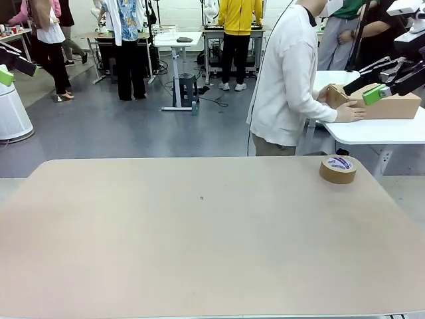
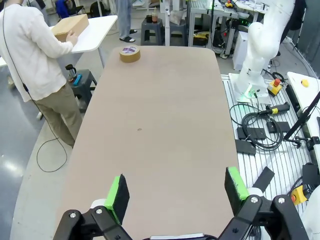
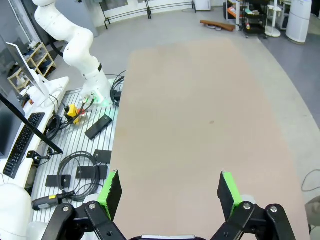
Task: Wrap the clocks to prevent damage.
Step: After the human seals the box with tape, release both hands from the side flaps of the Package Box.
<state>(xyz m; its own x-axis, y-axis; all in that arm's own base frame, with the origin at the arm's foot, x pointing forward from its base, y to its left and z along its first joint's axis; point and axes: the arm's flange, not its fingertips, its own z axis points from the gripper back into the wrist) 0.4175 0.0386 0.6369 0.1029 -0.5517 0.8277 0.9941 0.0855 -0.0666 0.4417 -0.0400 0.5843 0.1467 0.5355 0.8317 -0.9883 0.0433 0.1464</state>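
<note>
The clocks are out of view. My left gripper (image 1: 9, 69) hangs raised at the far left edge of the front view, open. In its own wrist view the left gripper (image 2: 176, 192) has its green pads (image 2: 118, 196) wide apart above the bare tan table (image 2: 160, 125). My right gripper (image 1: 373, 81) is raised at the far right, open, and appears in front of the cardboard box (image 1: 388, 105). In the right wrist view the right gripper (image 3: 169, 192) holds nothing between its spread fingers.
A brown tape roll (image 1: 337, 169) lies flat near the table's far right corner. A person in a white top (image 1: 289, 73) stands beyond the table, turned away, with both hands on the cardboard box (image 2: 70, 26) on a white side table (image 1: 378, 129). Cables and controllers (image 3: 80, 170) lie beside the table.
</note>
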